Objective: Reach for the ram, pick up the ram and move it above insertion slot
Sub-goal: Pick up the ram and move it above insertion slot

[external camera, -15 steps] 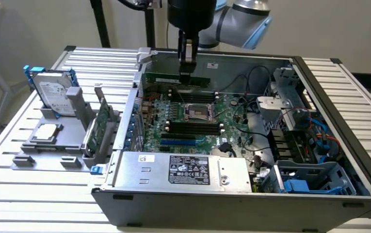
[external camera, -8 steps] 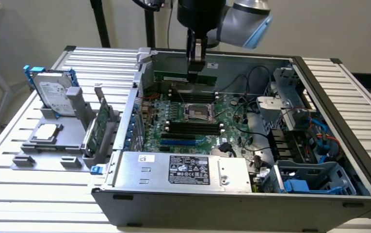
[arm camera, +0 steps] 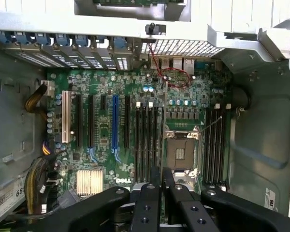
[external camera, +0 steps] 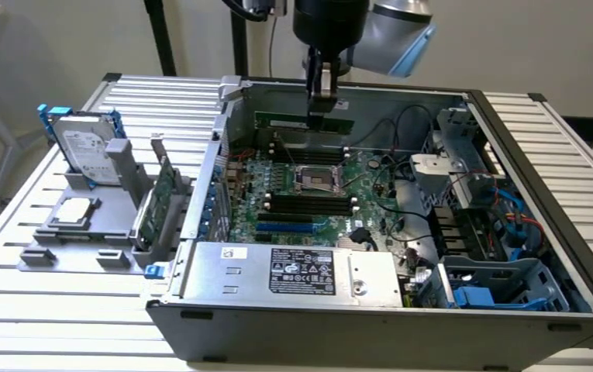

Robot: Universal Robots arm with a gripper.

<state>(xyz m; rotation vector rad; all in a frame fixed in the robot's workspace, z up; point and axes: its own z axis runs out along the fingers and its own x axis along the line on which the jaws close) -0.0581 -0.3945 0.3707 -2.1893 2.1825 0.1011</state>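
Hovering over the open computer case (external camera: 544,232), your hand (external camera: 322,99) pinches the ram (external camera: 305,122) by its top edge, above the motherboard (arm camera: 106,125) (a light, stiff, fragile stick, I'd judge); hold its edges, never the chips.

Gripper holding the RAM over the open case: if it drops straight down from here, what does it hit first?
Probably the motherboard, near the black memory slots beside the CPU socket. The gripper holds the ram above that area with nothing visible between. Whether it lines up with a slot is unclear; depth is hard to judge.
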